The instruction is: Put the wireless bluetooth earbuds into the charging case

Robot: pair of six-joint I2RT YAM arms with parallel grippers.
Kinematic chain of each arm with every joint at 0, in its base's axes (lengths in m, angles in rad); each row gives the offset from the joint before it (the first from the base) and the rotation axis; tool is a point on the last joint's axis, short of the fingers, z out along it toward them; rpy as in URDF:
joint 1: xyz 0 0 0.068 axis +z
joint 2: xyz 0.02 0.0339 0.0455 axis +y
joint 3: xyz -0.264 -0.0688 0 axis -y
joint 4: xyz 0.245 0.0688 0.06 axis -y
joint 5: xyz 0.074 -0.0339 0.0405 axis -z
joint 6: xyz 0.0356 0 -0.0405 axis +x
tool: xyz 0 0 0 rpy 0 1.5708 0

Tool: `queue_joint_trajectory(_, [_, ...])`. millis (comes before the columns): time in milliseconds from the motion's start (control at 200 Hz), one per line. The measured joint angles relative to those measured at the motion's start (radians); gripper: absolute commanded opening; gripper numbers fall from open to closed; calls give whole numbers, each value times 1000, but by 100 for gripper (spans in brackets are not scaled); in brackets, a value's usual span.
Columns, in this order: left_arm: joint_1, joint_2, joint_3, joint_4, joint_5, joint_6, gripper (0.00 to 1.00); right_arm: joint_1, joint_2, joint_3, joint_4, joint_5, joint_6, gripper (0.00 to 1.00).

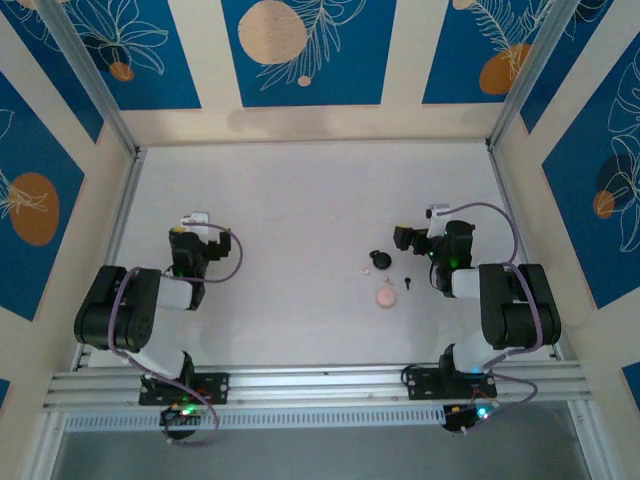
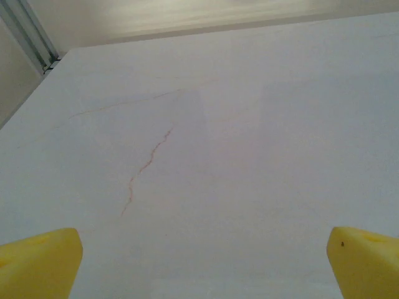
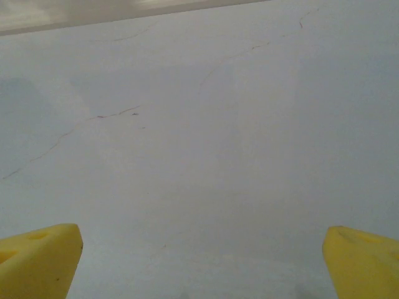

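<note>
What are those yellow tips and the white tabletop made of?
The yellow fingertips look like matte moulded plastic or rubber: even colour, rounded edges, no glare. The tabletop seems a matte white painted or laminated board; thin hairline cracks run through its coating.

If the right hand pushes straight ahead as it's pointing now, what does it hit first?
Probably just the bare white tabletop. The right hand is open, angled down at it, nothing between its yellow fingers; depth is unclear.
</note>
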Motion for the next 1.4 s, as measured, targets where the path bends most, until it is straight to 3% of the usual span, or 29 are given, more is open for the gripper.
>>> queue_joint_trajectory(720, [0, 0, 0, -23, 64, 10, 100, 0, 0, 0, 0, 8, 0, 99])
queue_joint_trajectory(835, [0, -10, 0, -40, 71, 12, 94, 5, -20, 7, -41, 19, 0, 99])
queue_joint_trajectory(1010, [-12, -142, 57, -228, 79, 38, 86, 16, -185, 125, -336, 37, 21, 99])
queue_joint_trajectory(1235, [-86, -306, 286, -543, 105, -8, 75, 34, -343, 387, -835, 44, 109, 100])
queue_joint_trajectory(1400, [-141, -284, 421, -768, 166, -70, 70, 87, -341, 506, -1195, 15, 166, 81])
